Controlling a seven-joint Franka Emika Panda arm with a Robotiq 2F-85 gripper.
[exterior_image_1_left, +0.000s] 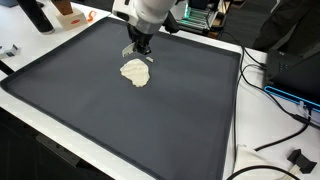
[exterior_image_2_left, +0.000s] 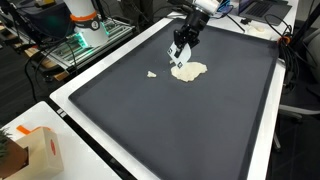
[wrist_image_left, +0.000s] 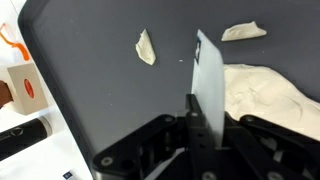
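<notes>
A pale dough lump (exterior_image_1_left: 135, 72) (exterior_image_2_left: 188, 71) lies on the dark mat (exterior_image_1_left: 120, 120) (exterior_image_2_left: 180, 120). My gripper (exterior_image_1_left: 140, 50) (exterior_image_2_left: 180, 55) hovers at the lump's edge, shut on a thin white flat scraper blade (wrist_image_left: 208, 85). In the wrist view the gripper (wrist_image_left: 205, 120) comes up from the bottom. The blade stands upright just left of the dough lump (wrist_image_left: 265, 95). Two small dough scraps (wrist_image_left: 146, 46) (wrist_image_left: 243, 31) lie apart on the mat beyond it. One scrap (exterior_image_2_left: 152, 74) also shows in an exterior view.
A white table rim (exterior_image_1_left: 60, 150) frames the mat. An orange-and-white box (exterior_image_2_left: 40, 150) (wrist_image_left: 25, 88) and a black cylinder (wrist_image_left: 22, 135) sit off the mat. Cables (exterior_image_1_left: 270, 140) trail past one mat edge. Equipment (exterior_image_2_left: 85, 30) stands behind another.
</notes>
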